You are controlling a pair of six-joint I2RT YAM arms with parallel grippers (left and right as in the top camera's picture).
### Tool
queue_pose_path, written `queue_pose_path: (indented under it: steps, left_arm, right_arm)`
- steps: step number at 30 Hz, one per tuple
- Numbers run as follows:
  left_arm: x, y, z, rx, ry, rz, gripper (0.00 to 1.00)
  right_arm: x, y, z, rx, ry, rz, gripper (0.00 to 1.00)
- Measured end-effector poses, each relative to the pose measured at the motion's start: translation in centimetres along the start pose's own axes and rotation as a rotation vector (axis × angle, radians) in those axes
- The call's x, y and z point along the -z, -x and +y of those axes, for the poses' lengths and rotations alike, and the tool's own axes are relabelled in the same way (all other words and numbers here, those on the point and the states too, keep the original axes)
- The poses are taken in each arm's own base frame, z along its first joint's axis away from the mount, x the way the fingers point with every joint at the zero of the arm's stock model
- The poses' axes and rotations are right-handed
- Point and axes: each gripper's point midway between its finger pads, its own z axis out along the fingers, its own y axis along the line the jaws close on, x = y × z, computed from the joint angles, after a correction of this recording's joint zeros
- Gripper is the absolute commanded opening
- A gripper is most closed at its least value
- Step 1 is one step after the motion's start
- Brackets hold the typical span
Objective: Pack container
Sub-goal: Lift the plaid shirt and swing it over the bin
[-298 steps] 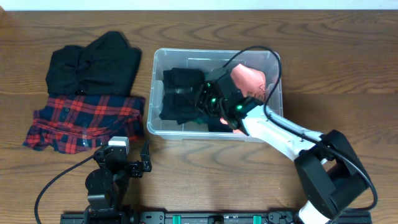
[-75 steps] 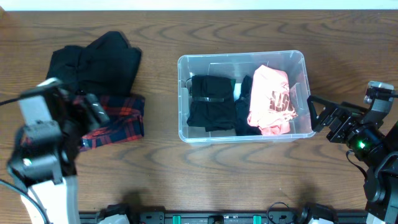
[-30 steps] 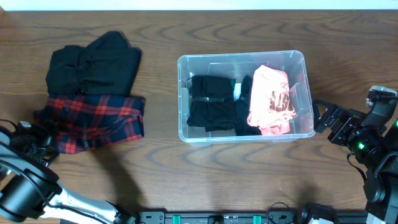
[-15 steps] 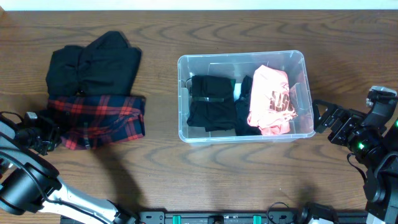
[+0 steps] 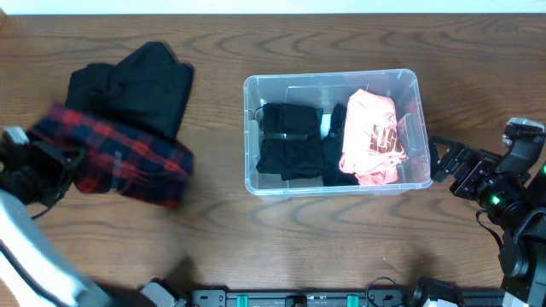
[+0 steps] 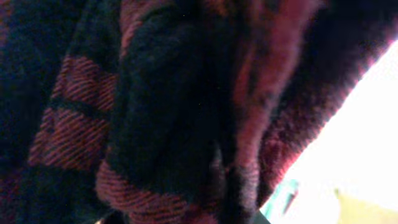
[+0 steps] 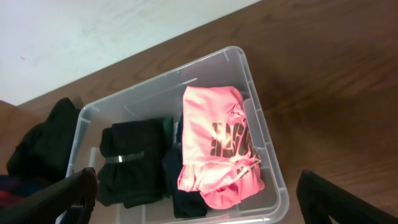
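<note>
Over the table, in the overhead view, the left arm point(image 5: 26, 247) is reaching in from the bottom left corner. Its gripper point(image 5: 38, 166) is clamping the left end of one red and black plaid garment point(image 5: 115, 158), which is looking blurred and is trailing to the right. One heap of black clothing point(image 5: 132, 85) is lying just behind the plaid, on the wooden table point(image 5: 256, 230). One container point(image 5: 333, 78) is sitting right of centre. It is holding one pink garment point(image 5: 371, 136) on its right side and dark folded clothes point(image 5: 286, 145) on its left, at least two pieces. The right arm point(image 5: 512, 213) is bending in at the right edge, and its gripper point(image 5: 442, 162) is hanging just beside the container's right wall with the fingers spread apart.

Close up at the left wrist, the plaid garment point(image 6: 143, 112) is filling nearly the whole picture, so the fingers are hiding behind the cloth.

From the right wrist, the gripper point(image 7: 196, 180) is pointing at the container point(image 7: 261, 149), and its two dark fingers point(image 7: 62, 193) are standing wide apart at the lower corners. The pink garment point(image 7: 214, 149) is carrying dark block lettering, folded over and not fully readable. The dark folded clothes point(image 7: 134, 162) are lying beside it, and the black heap point(image 7: 46, 137) is showing beyond the container.
</note>
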Motion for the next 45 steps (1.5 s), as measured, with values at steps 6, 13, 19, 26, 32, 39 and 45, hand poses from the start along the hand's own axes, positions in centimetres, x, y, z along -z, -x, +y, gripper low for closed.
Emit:
queue_pose_path:
  steps: [6,13,19,26,32,39,45]
  left_arm:
    - [5.5,-5.0,-12.0,-0.278,-0.298,-0.115,0.06]
    - [9.4,-10.4,-21.7,-0.464,-0.608,-0.104,0.06]
    - [8.8,-14.2,-25.5,-0.421,-0.682,0.009,0.06]
    - [2.6,-18.9,-29.2,-0.338,-0.616,0.141,0.06]
    - [-3.9,-23.3,-31.8,-0.277,-0.539,0.171,0.06]
    - [-10.5,-29.1,-31.4,-0.162,-0.398,0.218,0.06]
    - [-14.4,-32.3,-29.3,-0.136,-0.271,0.192,0.06]
  right_arm:
    - [0.0,0.0,0.0,0.0,0.0,0.0,0.99]
    - [0.0,0.0,0.0,0.0,-0.001,0.0,0.99]
    - [0.0,0.0,0.0,0.0,-0.002,-0.001,0.99]
    - [0.0,0.0,0.0,0.0,-0.002,-0.001,0.99]
    - [0.0,0.0,0.0,0.0,-0.003,-0.001,0.99]
    - [0.0,0.0,0.0,0.0,-0.002,-0.001,0.99]
    - [0.0,0.0,0.0,0.0,-0.002,-0.001,0.99]
